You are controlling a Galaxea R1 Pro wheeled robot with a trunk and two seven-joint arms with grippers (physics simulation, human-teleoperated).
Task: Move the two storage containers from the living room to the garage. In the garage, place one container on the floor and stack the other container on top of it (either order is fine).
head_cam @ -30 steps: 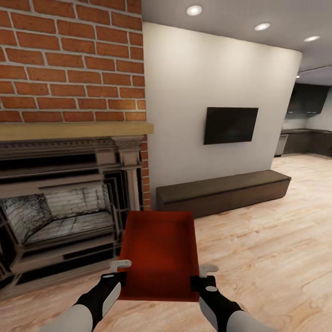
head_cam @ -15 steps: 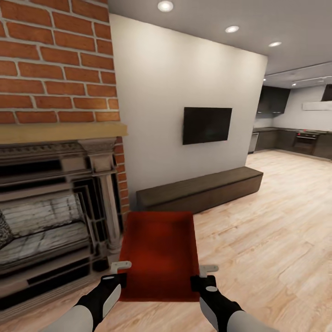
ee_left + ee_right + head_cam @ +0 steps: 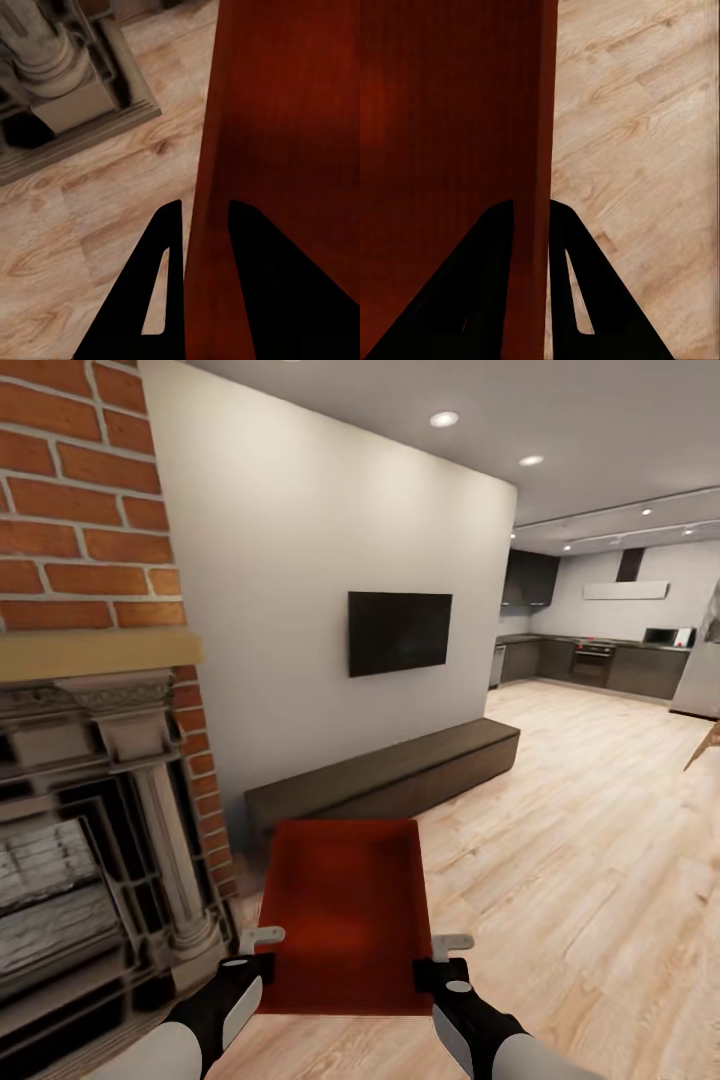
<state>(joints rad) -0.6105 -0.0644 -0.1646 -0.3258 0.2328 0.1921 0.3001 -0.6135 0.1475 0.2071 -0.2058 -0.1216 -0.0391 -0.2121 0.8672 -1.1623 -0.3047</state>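
Note:
I hold one red-orange open-topped storage container level in front of me, above the light wood-plank floor of the living room. My left gripper is shut on its left wall near the close corner. My right gripper is shut on its right wall. In the left wrist view, the two dark fingers of the left gripper straddle the red wall of the container. The right wrist view shows the right gripper clamped on the container's other wall. The garage is out of view.
An ornate stone fireplace under red brick stands close on my left. A low dark bench runs along the beige wall under a wall-mounted TV. Wood floor stretches to the right toward a dark kitchen.
The camera has turned to the right, so the fireplace, TV and bench slid left and more of the kitchen came into view. The container stays held the same way in both grippers.

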